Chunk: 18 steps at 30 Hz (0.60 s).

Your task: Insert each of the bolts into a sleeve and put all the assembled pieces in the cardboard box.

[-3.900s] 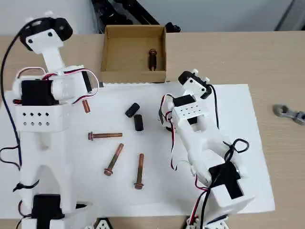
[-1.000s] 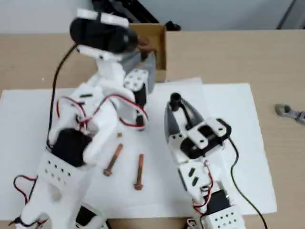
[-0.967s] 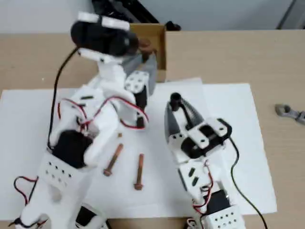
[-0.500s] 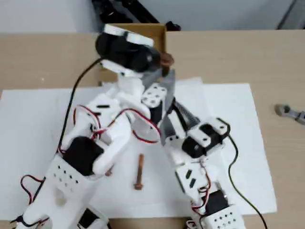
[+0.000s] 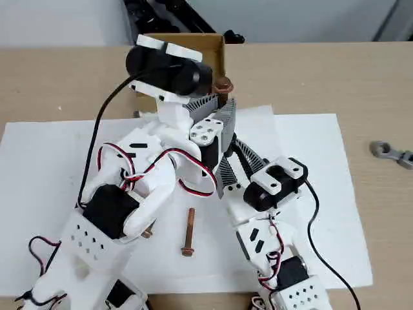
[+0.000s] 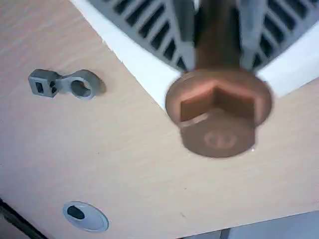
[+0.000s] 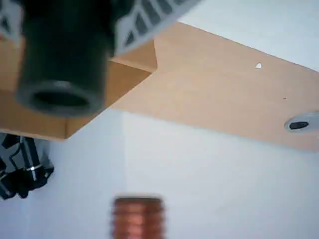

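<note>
Where the left arm crosses the white paper sheet (image 5: 310, 148) in the high view, it hides part of the right gripper (image 7: 65, 15), part of the open cardboard box (image 5: 214, 39) and all but the head end of one loose copper bolt (image 5: 148, 230). A second loose copper bolt (image 5: 188, 231) lies fully visible on the paper. Left gripper (image 6: 217, 27): jaws clamped on the shank of a copper hex-head bolt (image 6: 218, 112), head protruding beyond them, raised near the box corner. Right gripper: jaws closed on a black cylindrical sleeve (image 7: 62, 55), open bore facing outward. Copper threaded end (image 7: 138, 216) cut off at the right wrist view's edge, apart from the sleeve; which bolt it belongs to is unclear.
</note>
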Each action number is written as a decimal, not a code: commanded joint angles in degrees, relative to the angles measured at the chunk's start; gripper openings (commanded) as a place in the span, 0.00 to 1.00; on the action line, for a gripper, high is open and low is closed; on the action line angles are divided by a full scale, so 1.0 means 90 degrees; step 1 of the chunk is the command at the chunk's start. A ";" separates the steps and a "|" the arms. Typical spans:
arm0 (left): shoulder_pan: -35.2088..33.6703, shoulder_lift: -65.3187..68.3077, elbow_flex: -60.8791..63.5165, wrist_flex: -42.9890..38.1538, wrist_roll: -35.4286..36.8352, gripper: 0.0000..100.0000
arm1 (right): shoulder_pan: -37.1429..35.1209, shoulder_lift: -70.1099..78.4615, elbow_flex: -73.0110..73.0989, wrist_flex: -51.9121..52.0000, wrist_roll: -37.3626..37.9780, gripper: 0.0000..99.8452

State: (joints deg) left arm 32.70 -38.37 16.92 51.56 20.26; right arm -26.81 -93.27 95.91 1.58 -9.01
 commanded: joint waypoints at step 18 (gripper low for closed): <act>0.0313 0.0000 0.0093 -0.0254 -0.0068 0.00 | -0.0044 -0.0073 -0.0088 0.0015 -0.0059 0.00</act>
State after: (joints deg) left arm 35.69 -38.02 18.24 50.59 20.00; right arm -26.81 -93.27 95.91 1.58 -9.01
